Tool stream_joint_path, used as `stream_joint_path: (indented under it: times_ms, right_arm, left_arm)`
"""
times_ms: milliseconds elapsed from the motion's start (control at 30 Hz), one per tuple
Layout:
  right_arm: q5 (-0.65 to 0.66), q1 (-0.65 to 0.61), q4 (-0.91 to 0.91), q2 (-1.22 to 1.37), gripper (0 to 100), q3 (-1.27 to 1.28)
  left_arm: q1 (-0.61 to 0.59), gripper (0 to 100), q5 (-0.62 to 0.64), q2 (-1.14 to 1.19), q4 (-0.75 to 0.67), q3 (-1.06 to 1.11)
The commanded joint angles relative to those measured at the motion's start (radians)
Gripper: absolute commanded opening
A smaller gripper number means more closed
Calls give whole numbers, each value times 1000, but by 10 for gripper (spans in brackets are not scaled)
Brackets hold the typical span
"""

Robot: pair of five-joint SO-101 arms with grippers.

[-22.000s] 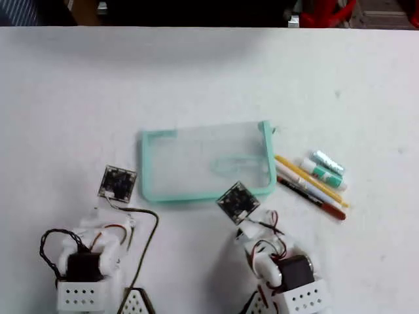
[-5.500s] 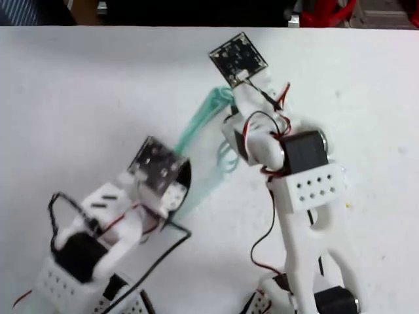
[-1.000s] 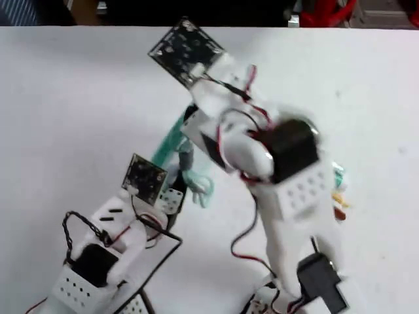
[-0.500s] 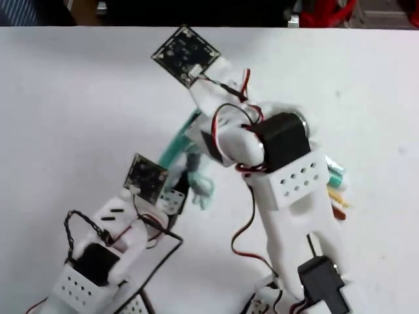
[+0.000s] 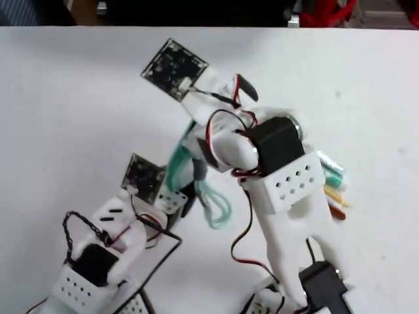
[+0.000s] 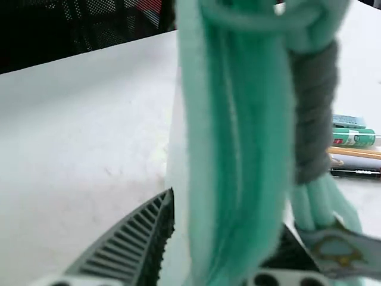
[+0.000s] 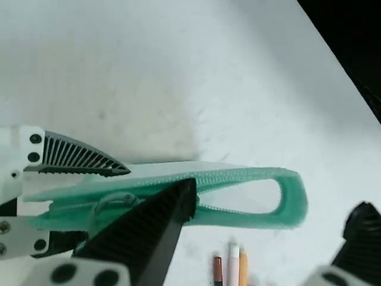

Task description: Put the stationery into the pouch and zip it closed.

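The teal pouch (image 5: 175, 163) stands on edge near the middle of the white tabletop (image 5: 78, 98), with the left pincer (image 6: 226, 238) clenched on its near end. The right pincer (image 7: 274, 202) is spread wide, one black finger (image 7: 155, 220) at the pouch's mouth (the teal rim gapes there). Pens and glue sticks (image 5: 332, 180) lie on the tabletop to the right, apart from the pouch.

1. Bare table (image 5: 72, 98) is lying open along the far and left edges, giving free passage.
2. The right arm (image 5: 288, 190) is stretching across the middle, partly covering the stationery (image 5: 332, 173) and barring approach from the pouch's side.
3. The pouch (image 5: 175, 163), standing on edge, is walling the gap between the right arm and the left gripper (image 5: 182, 196) clamping it.
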Motion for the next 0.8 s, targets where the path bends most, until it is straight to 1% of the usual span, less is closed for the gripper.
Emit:
stream_joint_path:
  times_ms: [0, 100, 167, 267, 300, 433, 567, 667, 767]
  right_arm:
    - [75, -35, 21, 28, 454, 115]
    - [135, -76, 21, -22, 455, 170]
    - [152, -119, 21, -82, 455, 206]
    - [150, -177, 19, -154, 455, 233]
    - [149, -188, 19, -166, 455, 239]
    - [83, -191, 18, -170, 455, 249]
    - [26, -120, 18, -209, 455, 169]
    - [-20, -2, 18, -257, 454, 37]
    - [-25, 119, 19, -288, 454, -44]
  left_arm:
    - [-50, 142, -2, -13, -46, -14]
    - [-48, 112, -2, -13, -48, -6]
    - [-48, 87, -3, -13, -91, 15]
    - [-47, 36, -5, -13, -158, 52]
    - [-47, 22, -5, -13, -163, 55]
    - [-19, 22, -6, -13, -141, 55]
    - [-16, 22, -6, -13, -135, 54]
    - [-16, 22, -6, -13, -127, 54]
    - [-16, 22, -6, -15, -123, 46]
